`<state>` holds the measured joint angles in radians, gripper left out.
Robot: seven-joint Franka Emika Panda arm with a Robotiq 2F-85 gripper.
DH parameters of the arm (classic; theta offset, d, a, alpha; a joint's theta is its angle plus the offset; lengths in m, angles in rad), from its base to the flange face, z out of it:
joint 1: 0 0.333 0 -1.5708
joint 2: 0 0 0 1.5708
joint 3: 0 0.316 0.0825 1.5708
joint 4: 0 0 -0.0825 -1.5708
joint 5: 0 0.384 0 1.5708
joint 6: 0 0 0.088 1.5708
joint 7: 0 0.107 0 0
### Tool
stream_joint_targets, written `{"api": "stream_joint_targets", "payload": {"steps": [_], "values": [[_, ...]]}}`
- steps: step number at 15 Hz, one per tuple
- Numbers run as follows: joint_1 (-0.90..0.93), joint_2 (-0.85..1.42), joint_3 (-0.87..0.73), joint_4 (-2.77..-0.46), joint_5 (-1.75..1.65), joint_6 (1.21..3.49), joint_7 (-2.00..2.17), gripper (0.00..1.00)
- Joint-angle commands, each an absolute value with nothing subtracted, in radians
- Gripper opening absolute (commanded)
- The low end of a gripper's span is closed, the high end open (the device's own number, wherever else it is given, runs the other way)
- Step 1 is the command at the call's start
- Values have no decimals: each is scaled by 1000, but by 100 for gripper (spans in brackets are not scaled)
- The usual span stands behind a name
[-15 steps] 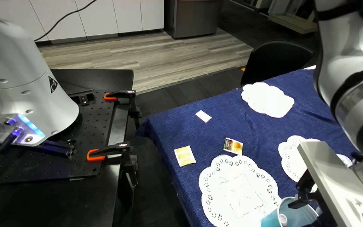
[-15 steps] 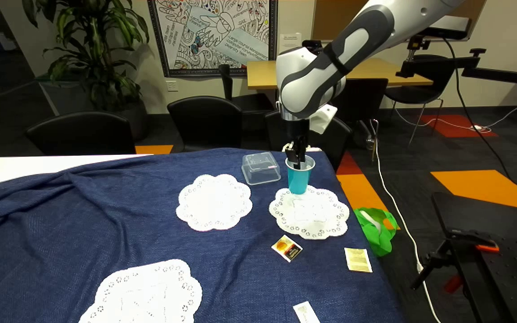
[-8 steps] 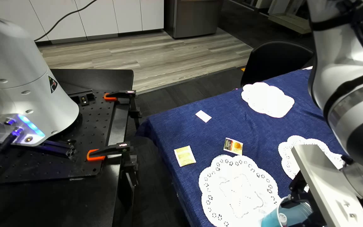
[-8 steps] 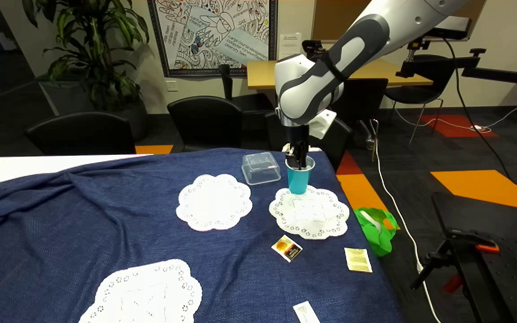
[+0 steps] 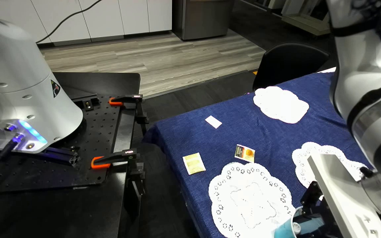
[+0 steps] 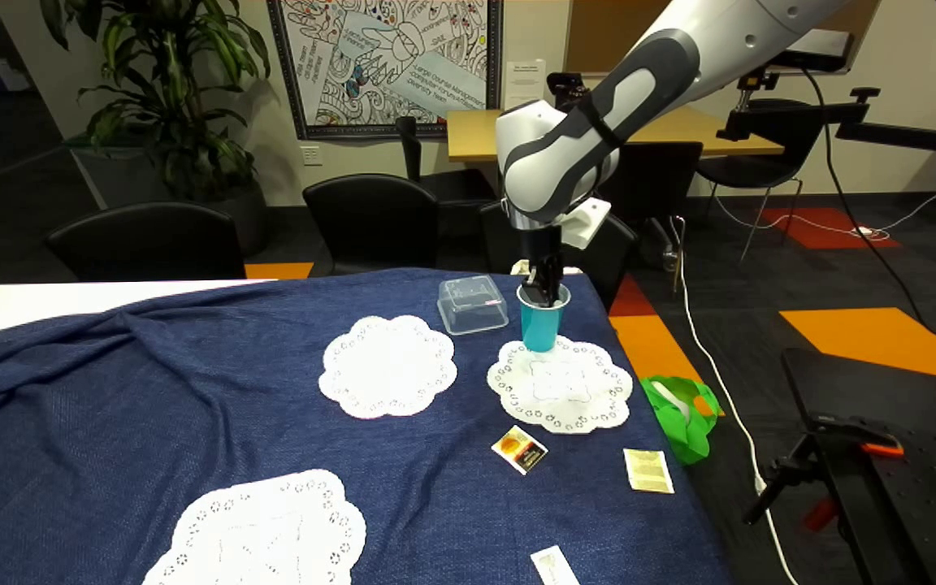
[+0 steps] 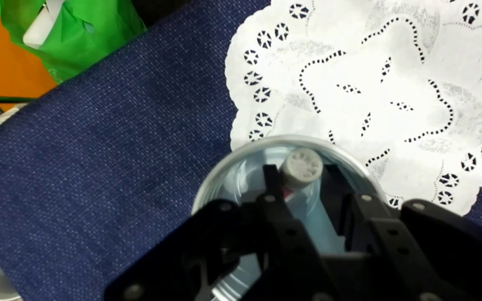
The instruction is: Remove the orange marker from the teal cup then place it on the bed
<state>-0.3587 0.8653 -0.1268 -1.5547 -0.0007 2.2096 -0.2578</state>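
Ideally, the narrowly parted gripper [image 7: 302, 174], hold unclear, should pinch the orange marker [image 7: 303, 167] before lifting near the tabletop corner [image 6: 586, 307].

cup [image 6: 539, 331] around claw [image 7: 301, 172], box [image 6: 472, 313] beside, bed [image 6: 472, 386] bare between doilies [image 6: 387, 367]

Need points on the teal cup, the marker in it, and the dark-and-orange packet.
Teal cup [image 6: 540, 329]: in an exterior view, on the outer wall below the rim.
Marker [image 7: 303, 164]: wrist view, on its pale round end.
Dark-and-orange packet [image 6: 520, 449]: in an exterior view, middle of the printed face.
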Motion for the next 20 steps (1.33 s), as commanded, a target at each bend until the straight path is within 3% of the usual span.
{"api": "stream_joint_targets", "payload": {"steps": [1, 4, 6, 20], "values": [[-371, 883, -122, -1497, 10, 2119, -256, 14], [-374, 874, -126, -1496, 12, 2089, -246, 1], [-378, 863, -129, -1502, 15, 2089, -239, 5], [-381, 663, -147, -1662, 24, 2130, -220, 5]]}}
